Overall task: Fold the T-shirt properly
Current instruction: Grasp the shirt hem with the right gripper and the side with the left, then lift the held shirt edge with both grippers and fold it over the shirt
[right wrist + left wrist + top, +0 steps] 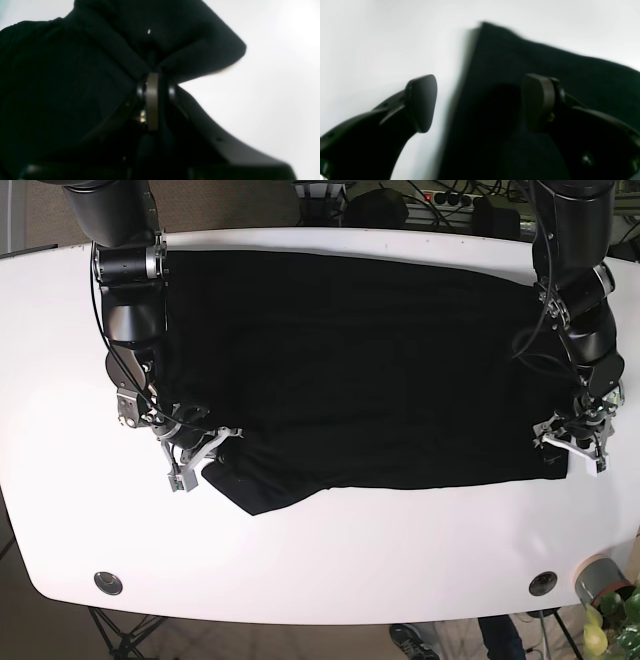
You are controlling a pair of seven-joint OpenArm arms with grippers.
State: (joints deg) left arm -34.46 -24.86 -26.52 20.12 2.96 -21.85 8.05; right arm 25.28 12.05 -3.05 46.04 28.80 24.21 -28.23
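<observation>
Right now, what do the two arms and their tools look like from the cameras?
Both arms are bulky black segmented housings with loose black cables along them. The left tool has curved matte black fingers ending in broad rounded pads. The right tool is black too, with a grey-olive pad edge and small brass-coloured screws. In the base view, pale metal brackets show at both wrists.

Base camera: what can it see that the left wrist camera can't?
Only the base view shows the whole black T-shirt spread on the white table, both arms, and the right gripper pinching cloth near the sleeve. Only the left wrist view shows, close up, the left gripper open, one of its fingers over bare table and the other over cloth, straddling the shirt's edge. Both show the shirt, the table and the left gripper.
</observation>
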